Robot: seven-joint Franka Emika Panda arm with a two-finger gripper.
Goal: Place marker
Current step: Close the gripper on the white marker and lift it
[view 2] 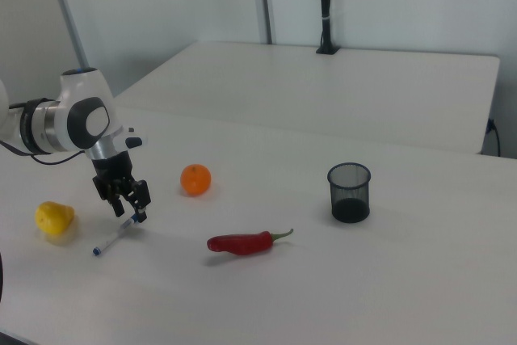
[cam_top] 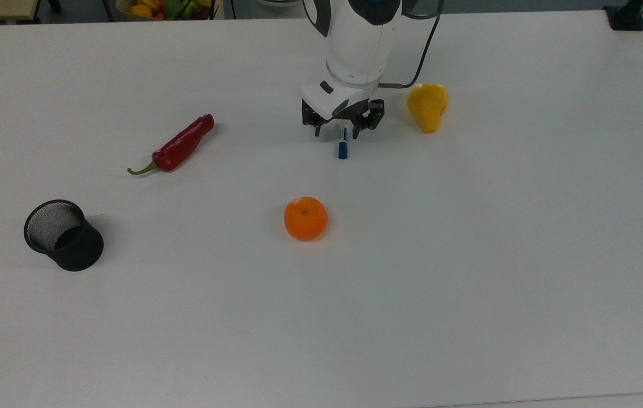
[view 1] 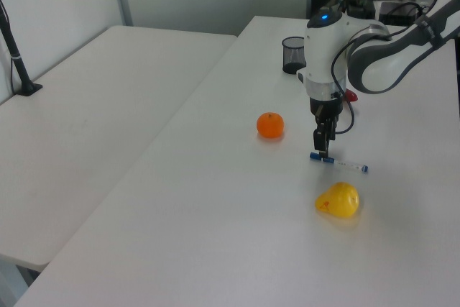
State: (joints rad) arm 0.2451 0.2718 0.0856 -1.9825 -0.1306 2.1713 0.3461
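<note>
Left to right across the top view. Black mesh cup at the far left of the white counter, standing upright, open mouth visible, well apart from everything else. Red chili pepper next, lying flat on a slant, green stem toward the top view's lower left. Orange near the centre, alone on bare counter, below the marker in the top view.

Marker lying flat on the counter, blue cap toward the top view's bottom, white barrel running up under the gripper. Gripper pointing down from a white arm, low over the barrel; fingers apart, one to each side of the barrel, not closed on it. Contact with the marker not discernible. Black cable looping off the arm toward the top view's right.

Yellow pear just right of the gripper in the top view, narrow end toward the bottom, apart from the marker.

Left view: gripper down at the capped end of the marker, pear in front of it, orange to the left view's left, cup behind the arm.

Right view: pear leftmost, then marker slanting on the counter with gripper over its upper end, then orange, chili, cup.
</note>
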